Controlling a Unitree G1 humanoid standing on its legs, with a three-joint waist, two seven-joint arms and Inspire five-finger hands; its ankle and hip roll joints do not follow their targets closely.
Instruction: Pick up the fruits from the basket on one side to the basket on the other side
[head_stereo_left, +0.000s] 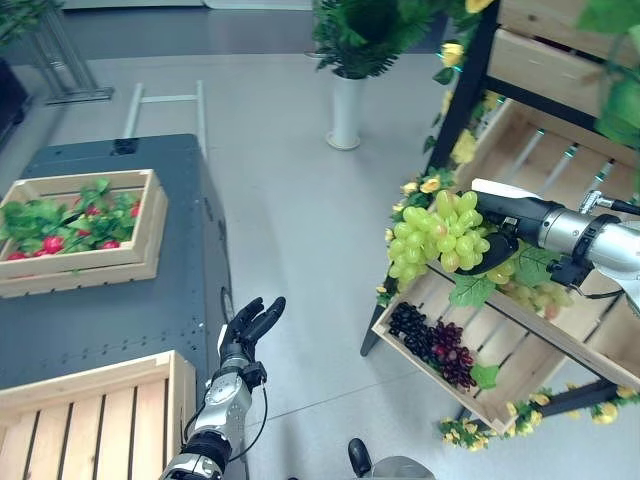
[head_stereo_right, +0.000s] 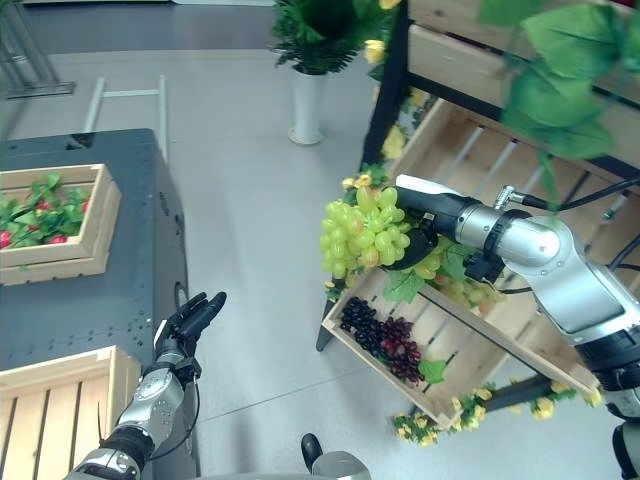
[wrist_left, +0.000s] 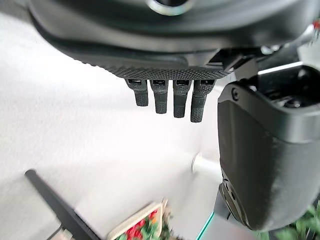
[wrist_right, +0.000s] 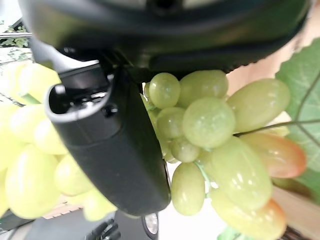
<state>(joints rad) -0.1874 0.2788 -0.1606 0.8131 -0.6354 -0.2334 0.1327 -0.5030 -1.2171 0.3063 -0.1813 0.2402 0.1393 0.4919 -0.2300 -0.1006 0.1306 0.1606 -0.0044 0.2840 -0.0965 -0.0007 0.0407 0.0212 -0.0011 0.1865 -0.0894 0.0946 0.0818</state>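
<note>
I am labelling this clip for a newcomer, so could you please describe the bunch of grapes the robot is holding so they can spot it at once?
Start at the dark-framed wooden display shelf on the robot's right, with its slanted slatted wooden crate. Above that crate's upper edge, the right hand grips a large bunch of pale green grapes. Unlike the dark purple grapes lying in the crate, it is light green and held up in the air.

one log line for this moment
right hand: shut on green grapes, above shelf crate | left hand: open, idle | dark grapes: in crate
</note>
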